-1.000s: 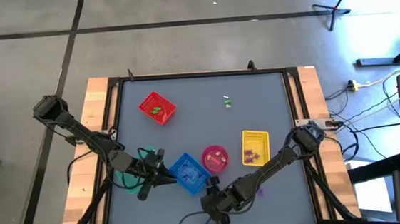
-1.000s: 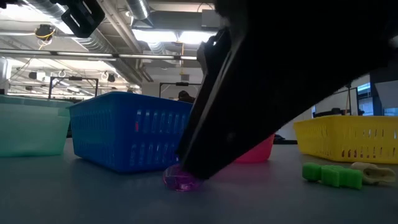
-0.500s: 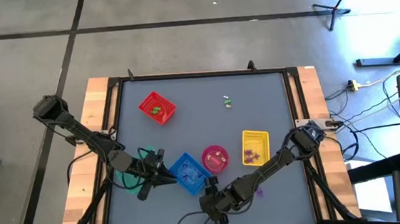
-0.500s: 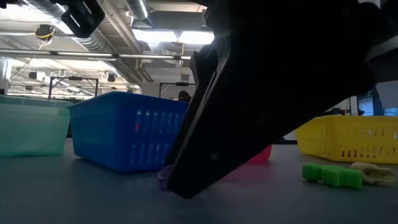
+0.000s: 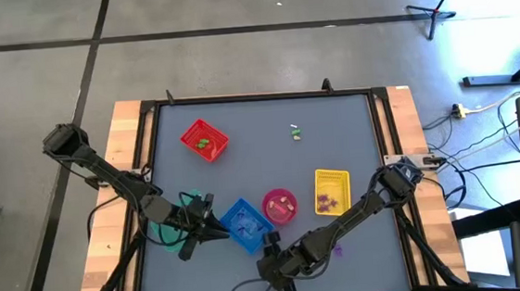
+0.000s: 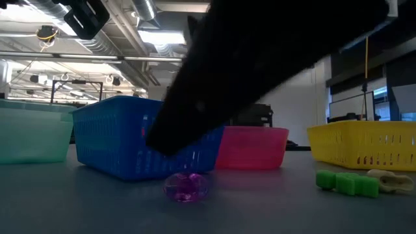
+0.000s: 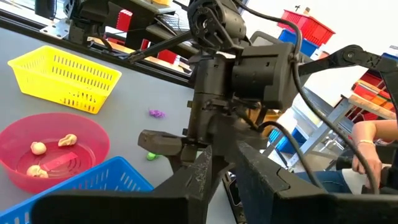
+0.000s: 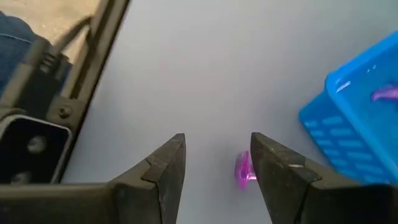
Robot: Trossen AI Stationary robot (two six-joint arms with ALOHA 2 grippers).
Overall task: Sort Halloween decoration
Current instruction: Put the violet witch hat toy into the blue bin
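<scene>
The right gripper [image 8: 214, 155] hangs low over the counter [image 5: 332, 112] near its front edge, jaws spread with nothing between them. A purple trinket [image 8: 244, 169] lies on the counter right beside one finger [image 8: 273, 163], below the gap rather than in it; whether it touches that finger cannot be told. In the low view the same trinket [image 6: 186, 186] sits free on the counter with the dark arm above it. The blue basket [image 5: 245, 225] stands just beyond this gripper, with the pink bowl [image 5: 280, 206] next to it and the yellow basket [image 5: 332, 192] farther out along the right arm.

The left gripper [image 5: 212, 225] hovers at the blue basket's near side, above the teal basket [image 5: 163, 232]. Its jaws stand only narrowly apart; whether they pinch anything cannot be told.

More trinkets: cream pieces [image 7: 51, 147] in the pink bowl, green ones [image 5: 204, 143] in the red basket [image 5: 205, 139], and a small green and white pair [image 5: 295, 132] loose on the counter, well away from both grippers. Purple pieces [image 5: 331, 198] lie in the yellow basket.
</scene>
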